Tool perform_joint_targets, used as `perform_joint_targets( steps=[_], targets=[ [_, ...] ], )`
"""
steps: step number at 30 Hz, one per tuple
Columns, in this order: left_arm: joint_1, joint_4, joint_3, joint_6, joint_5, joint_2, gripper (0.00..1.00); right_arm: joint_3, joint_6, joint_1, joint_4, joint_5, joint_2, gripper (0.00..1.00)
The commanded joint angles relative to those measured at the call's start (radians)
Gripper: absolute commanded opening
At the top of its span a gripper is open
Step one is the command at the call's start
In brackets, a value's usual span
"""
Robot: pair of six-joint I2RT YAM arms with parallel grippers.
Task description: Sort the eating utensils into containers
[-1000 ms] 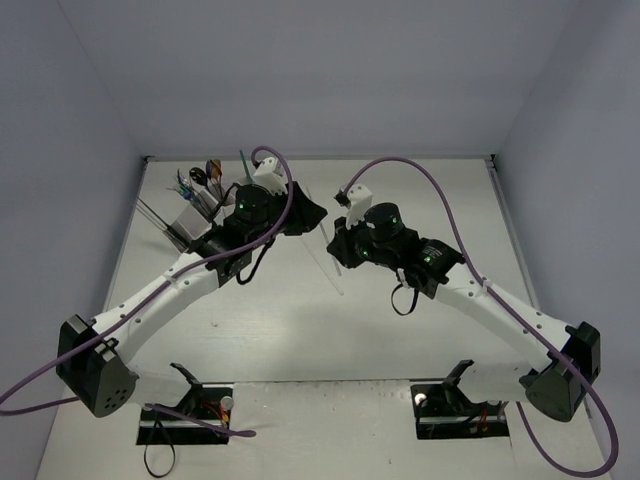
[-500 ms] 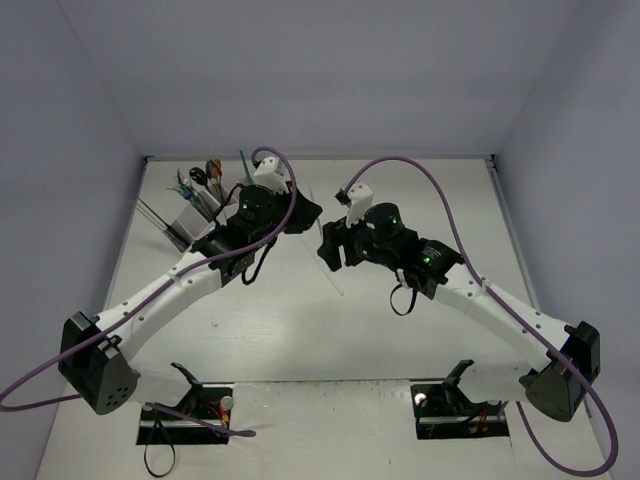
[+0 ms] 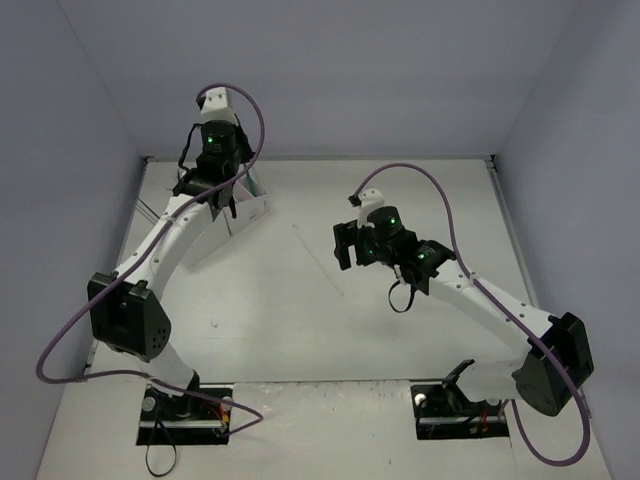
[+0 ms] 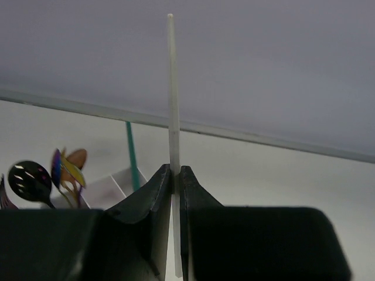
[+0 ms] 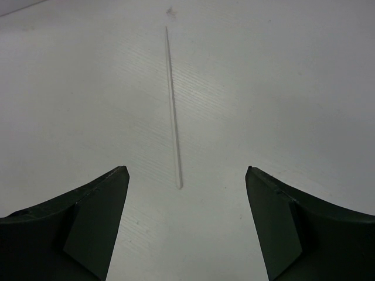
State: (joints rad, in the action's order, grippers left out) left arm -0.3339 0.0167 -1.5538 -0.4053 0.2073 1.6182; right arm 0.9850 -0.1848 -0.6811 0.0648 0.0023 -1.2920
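In the left wrist view my left gripper (image 4: 174, 170) is shut on a thin white stick (image 4: 171, 88) that stands upright between its fingers. Below it the white caddy (image 4: 111, 188) holds a black spoon (image 4: 26, 178), copper and iridescent spoons (image 4: 71, 167) and a teal stick (image 4: 132, 153). From the top view the left arm reaches over the caddy (image 3: 248, 212) at the back left. My right gripper (image 5: 184, 170) is open above a second thin white stick (image 5: 172, 105) lying flat on the table, also faint in the top view (image 3: 312, 248), just left of the right gripper (image 3: 345, 246).
The back wall rises close behind the caddy. The table's back edge (image 4: 263, 139) runs across the left wrist view. A purple cable (image 3: 440, 215) loops over the right arm.
The left arm has swung from the table's middle up to the back left over the caddy, carrying the white stick. The right gripper has opened and drawn slightly away.
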Motion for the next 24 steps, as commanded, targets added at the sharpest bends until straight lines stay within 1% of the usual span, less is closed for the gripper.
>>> perform_joint_targets(
  steps=[1, 5, 10, 12, 19, 24],
  targets=[
    [0.055, -0.131, -0.15, 0.104, 0.014, 0.123, 0.0, -0.011, 0.003, 0.0, -0.052, 0.021, -0.031, 0.78],
    [0.097, -0.138, -0.311, 0.125, -0.001, 0.289, 0.0, -0.017, 0.025, 0.002, -0.052, 0.02, -0.064, 0.78],
    [0.124, -0.144, -0.416, 0.123, -0.025, 0.44, 0.0, -0.016, 0.036, 0.003, -0.054, 0.007, -0.12, 0.79],
    [0.128, -0.138, -0.442, 0.124, -0.027, 0.475, 0.0, -0.015, 0.038, 0.003, -0.054, 0.007, -0.132, 0.79],
    [0.131, -0.113, -0.418, 0.125, -0.02, 0.519, 0.0, -0.017, 0.041, 0.003, -0.054, 0.013, -0.158, 0.79],
    [0.131, -0.104, -0.371, 0.122, -0.017, 0.534, 0.0, -0.015, 0.042, 0.002, -0.054, 0.015, -0.175, 0.78]
  ],
)
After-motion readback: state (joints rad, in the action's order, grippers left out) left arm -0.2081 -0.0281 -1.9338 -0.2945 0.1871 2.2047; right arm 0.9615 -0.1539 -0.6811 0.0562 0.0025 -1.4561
